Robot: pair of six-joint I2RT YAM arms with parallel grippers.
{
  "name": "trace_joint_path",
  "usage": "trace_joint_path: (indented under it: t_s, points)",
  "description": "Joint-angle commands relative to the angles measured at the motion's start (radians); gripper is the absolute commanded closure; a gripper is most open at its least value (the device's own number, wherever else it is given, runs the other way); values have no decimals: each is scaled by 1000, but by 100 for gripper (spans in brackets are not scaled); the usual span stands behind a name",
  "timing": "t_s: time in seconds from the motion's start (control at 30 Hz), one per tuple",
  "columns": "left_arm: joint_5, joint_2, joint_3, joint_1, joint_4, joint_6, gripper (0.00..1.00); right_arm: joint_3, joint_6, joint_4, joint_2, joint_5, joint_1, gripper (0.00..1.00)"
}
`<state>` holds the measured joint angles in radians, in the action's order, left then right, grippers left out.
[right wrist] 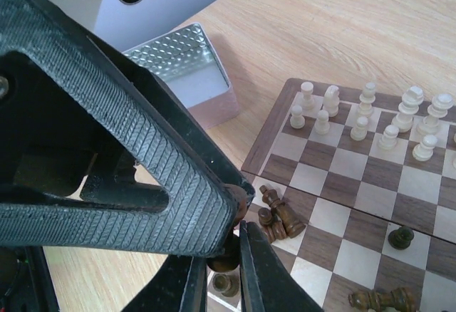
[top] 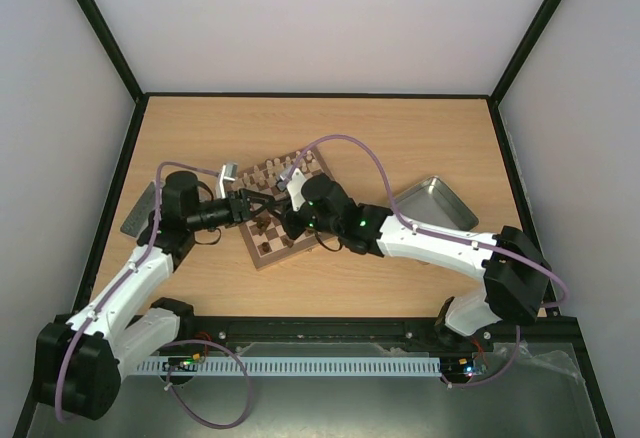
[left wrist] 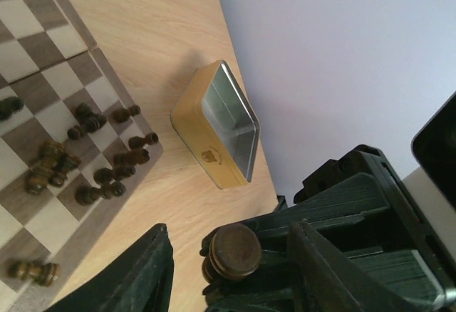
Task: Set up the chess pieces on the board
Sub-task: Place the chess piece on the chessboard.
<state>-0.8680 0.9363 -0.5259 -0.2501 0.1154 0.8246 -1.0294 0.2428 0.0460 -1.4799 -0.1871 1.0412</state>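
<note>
The board (top: 262,254) lies mid-table, slightly turned. Cream chess pieces (right wrist: 370,118) stand in rows along its far edge (top: 272,171). Several dark brown pieces (right wrist: 282,214) lie toppled on the near squares (left wrist: 107,157). My right gripper (right wrist: 225,252) is shut on a dark brown piece (right wrist: 229,262) and holds it above the board's middle. My left gripper (left wrist: 229,278) meets it there, its open jaws standing either side of that piece's round base (left wrist: 236,249), with a gap on the left side. From above, both grippers (top: 255,206) (top: 283,220) nearly touch.
A silver metal tray (top: 436,203) sits right of the board, its gold outer wall facing the left wrist camera (left wrist: 214,157). An open metal tin (top: 146,210) lies at the table's left edge. Black frame rails border the table.
</note>
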Motion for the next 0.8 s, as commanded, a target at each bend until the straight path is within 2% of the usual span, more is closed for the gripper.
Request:
trace_joint_path:
  t_s: [0.0, 0.17, 0.3, 0.43, 0.5, 0.57, 0.77]
  points:
    - [-39, 14, 13, -18, 16, 23, 60, 12, -9, 41, 34, 7, 3, 90]
    - [-41, 10, 23, -22, 24, 48, 78, 21, 7, 61, 42, 23, 3, 90]
    - [-42, 6, 27, -25, 31, 70, 88, 28, 20, 74, 49, 38, 3, 90]
    - [-33, -10, 30, -25, 50, 116, 89, 52, 44, 96, 72, 40, 3, 82]
    - [-20, -17, 27, -25, 59, 150, 89, 70, 74, 110, 90, 42, 3, 75]
    - [-13, -22, 28, -24, 83, 204, 89, 103, 115, 154, 121, 36, 3, 63]
    - [-9, -43, 9, -21, 211, 404, 89, 210, 340, 349, 226, 28, 3, 51]
